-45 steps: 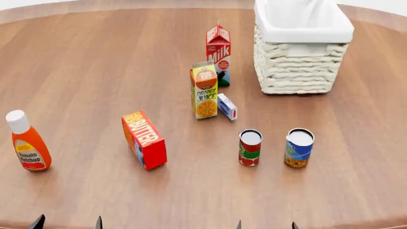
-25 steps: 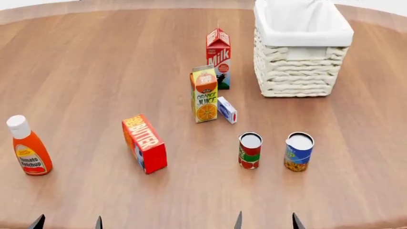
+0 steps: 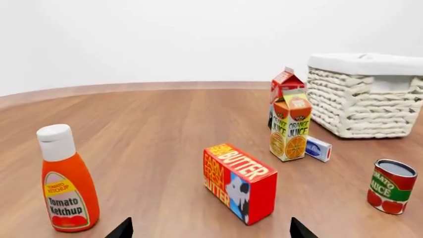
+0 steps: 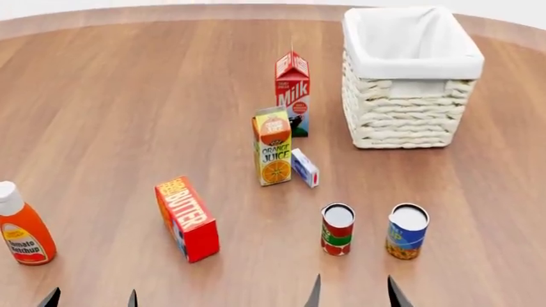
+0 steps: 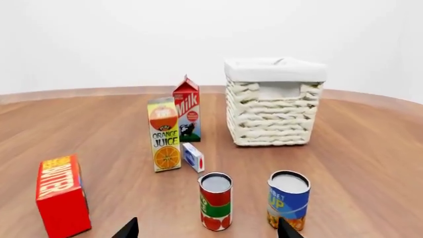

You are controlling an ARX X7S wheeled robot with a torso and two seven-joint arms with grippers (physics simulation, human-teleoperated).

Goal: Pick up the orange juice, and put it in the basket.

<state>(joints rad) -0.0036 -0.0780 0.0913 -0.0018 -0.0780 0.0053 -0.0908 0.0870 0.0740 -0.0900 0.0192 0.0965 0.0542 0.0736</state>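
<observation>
The orange juice carton (image 4: 274,147) stands upright mid-table, yellow and orange; it also shows in the left wrist view (image 3: 290,131) and the right wrist view (image 5: 164,141). The cream wicker basket (image 4: 410,121) with white lining stands at the far right, seen also in the left wrist view (image 3: 367,106) and the right wrist view (image 5: 272,114). My left gripper (image 4: 91,299) is open and empty at the near edge, far from the carton. My right gripper (image 4: 353,293) is open and empty, just in front of two cans.
A red Milk carton (image 4: 293,93) stands behind the juice, a small blue-white box (image 4: 305,167) beside it. A red butter box (image 4: 187,219), a ketchup bottle (image 4: 22,228), a red-green can (image 4: 338,229) and a blue can (image 4: 407,231) stand nearer me.
The head view has shifted: everything on the table sits lower in the picture than before. The right gripper's fingertips reach further into view. Nothing on the table has moved.
</observation>
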